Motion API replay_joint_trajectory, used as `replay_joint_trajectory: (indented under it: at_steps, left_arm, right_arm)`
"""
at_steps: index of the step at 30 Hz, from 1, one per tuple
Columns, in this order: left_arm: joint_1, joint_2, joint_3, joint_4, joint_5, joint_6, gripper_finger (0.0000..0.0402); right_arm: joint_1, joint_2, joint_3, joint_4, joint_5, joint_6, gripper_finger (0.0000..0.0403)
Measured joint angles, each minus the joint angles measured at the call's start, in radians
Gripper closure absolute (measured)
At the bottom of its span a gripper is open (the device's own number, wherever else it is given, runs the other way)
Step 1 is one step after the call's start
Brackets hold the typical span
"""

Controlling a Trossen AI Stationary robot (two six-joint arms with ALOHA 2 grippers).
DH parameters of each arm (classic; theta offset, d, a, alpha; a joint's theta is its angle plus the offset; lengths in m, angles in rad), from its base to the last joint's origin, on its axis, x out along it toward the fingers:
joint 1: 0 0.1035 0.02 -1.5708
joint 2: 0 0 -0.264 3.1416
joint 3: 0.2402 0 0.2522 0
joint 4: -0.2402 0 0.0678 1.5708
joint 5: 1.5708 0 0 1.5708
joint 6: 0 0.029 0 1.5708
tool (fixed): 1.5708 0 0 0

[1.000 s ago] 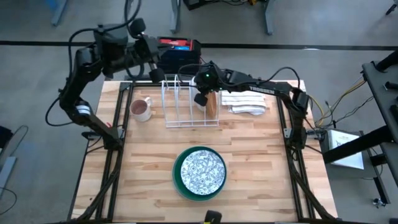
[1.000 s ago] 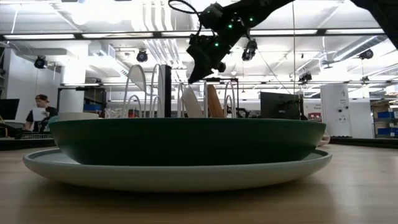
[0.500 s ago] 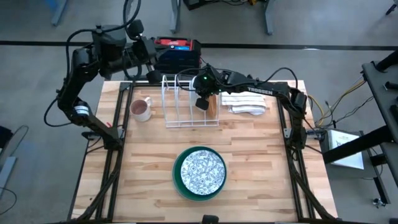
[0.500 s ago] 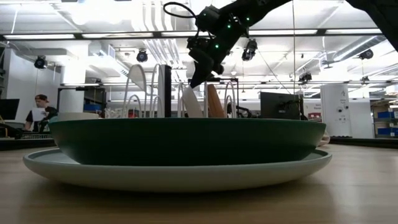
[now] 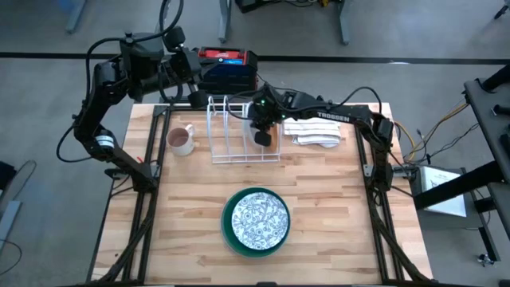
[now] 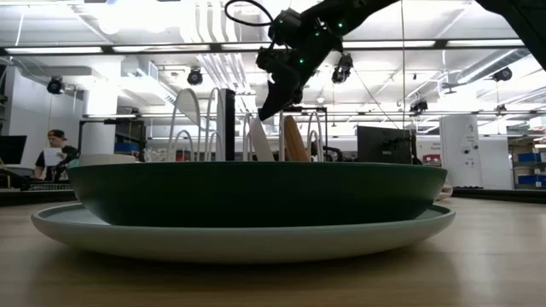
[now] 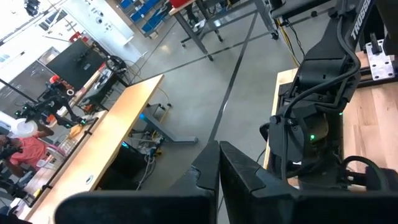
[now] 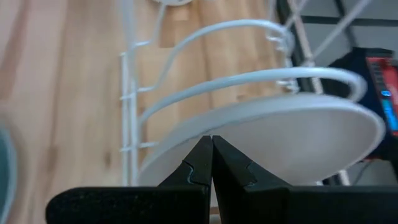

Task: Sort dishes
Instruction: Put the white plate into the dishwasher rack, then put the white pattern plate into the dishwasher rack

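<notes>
A white plate (image 6: pixel 259 141) and a small brown plate (image 6: pixel 295 141) stand on edge in the white wire rack (image 5: pixel 231 135) at the table's far side. My right gripper (image 6: pixel 264 112) is shut, and its tips point slanting down at the white plate's (image 8: pixel 292 140) top rim. In the high view it covers part of the brown plate. Near the front, the grey-speckled patterned plate (image 5: pixel 256 217) lies in the dark green plate (image 6: pixel 256 192), which sits on the pale mint plate (image 6: pixel 239 243). My left gripper (image 7: pixel 219 165) is shut and raised beyond the table's far left corner. My right gripper's shut fingertips (image 8: pixel 205 155) stand at the white plate's upper rim (image 8: pixel 239 134), coming slanting down from above. I cannot tell whether they touch it. The plate stands on edge between the rack's wires.
A pinkish mug (image 5: pixel 181 140) stands left of the rack. A folded white striped cloth (image 5: pixel 315 131) lies to the rack's right. A black and red box (image 5: pixel 229 68) sits behind the table's far edge. Bare wood lies between the rack and the plate stack.
My right gripper has tipped further downward and rolled a little above the rack's right end, staying shut. In the high view it now hides part of the brown plate, which showed beside it before. The plates have not moved.
</notes>
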Motion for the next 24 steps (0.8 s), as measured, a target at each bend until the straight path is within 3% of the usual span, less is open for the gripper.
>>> replay_joint_trajectory:
  at_steps: [12, 18, 24]
  left_arm:
    - [0.0, 0.0, 0.0, -0.014, 0.0, -0.014, 0.0401]
    - [-0.001, 0.002, 0.0, -0.06, 0.01, -0.04, 0.0401]
    - [-0.016, 0.016, -0.005, -0.151, 0.144, -0.089, 0.0401]
  right_arm:
    - [0.001, -0.011, 0.0, -0.088, -0.029, -0.005, 0.0403]
    - [-0.001, -0.083, -0.002, -0.135, -0.016, 0.023, 0.0403]
    - [0.008, -0.176, -0.015, -0.211, -0.019, 0.035, 0.0403]
